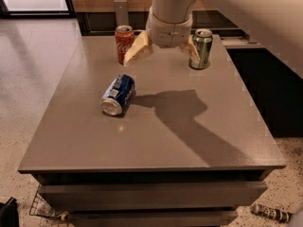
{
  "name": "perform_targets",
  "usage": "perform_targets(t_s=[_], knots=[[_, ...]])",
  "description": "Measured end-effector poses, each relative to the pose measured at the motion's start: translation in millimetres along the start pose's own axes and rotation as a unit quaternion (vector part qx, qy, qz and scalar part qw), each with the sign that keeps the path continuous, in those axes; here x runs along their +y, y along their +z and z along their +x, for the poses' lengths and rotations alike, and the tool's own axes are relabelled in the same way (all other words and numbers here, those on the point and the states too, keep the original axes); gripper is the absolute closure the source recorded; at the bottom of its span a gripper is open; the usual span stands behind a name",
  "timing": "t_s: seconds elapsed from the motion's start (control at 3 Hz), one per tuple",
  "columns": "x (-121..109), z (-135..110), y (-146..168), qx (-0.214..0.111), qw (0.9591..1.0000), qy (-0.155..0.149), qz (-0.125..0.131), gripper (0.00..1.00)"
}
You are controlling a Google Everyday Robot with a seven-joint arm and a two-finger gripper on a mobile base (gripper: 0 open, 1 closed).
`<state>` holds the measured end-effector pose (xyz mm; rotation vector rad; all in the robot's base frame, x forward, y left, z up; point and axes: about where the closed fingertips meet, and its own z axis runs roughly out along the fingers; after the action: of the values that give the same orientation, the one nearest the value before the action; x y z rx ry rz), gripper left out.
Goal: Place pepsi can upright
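Observation:
The pepsi can [118, 94], dark blue with a white label patch and silver ends, lies on its side on the left-middle of the grey table [156, 141], one end facing the front. My gripper [163, 51] hangs above the back middle of the table, between the red can and the green can, up and to the right of the pepsi can. Its two cream fingers [137, 48] are spread wide and hold nothing.
A red Coca-Cola can [124, 43] stands upright at the back left. A green can [201, 48] stands upright at the back right, close to my right finger. A dark counter runs along the back and right. A can-like object [271, 213] lies on the floor at the front right.

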<state>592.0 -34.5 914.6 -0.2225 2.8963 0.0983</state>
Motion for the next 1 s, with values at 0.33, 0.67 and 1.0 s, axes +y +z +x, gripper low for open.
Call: perform_targets(t_s=[0.33, 0.67, 1.0], knots=[[28, -1, 2, -0.003, 1.0, 0.003, -0.008, 0.0], [59, 3, 7, 0.006, 0.9998, 0.005, -0.018, 0.0], [59, 13, 26, 0.028, 0.9983, 0.049, -0.014, 0.0]])
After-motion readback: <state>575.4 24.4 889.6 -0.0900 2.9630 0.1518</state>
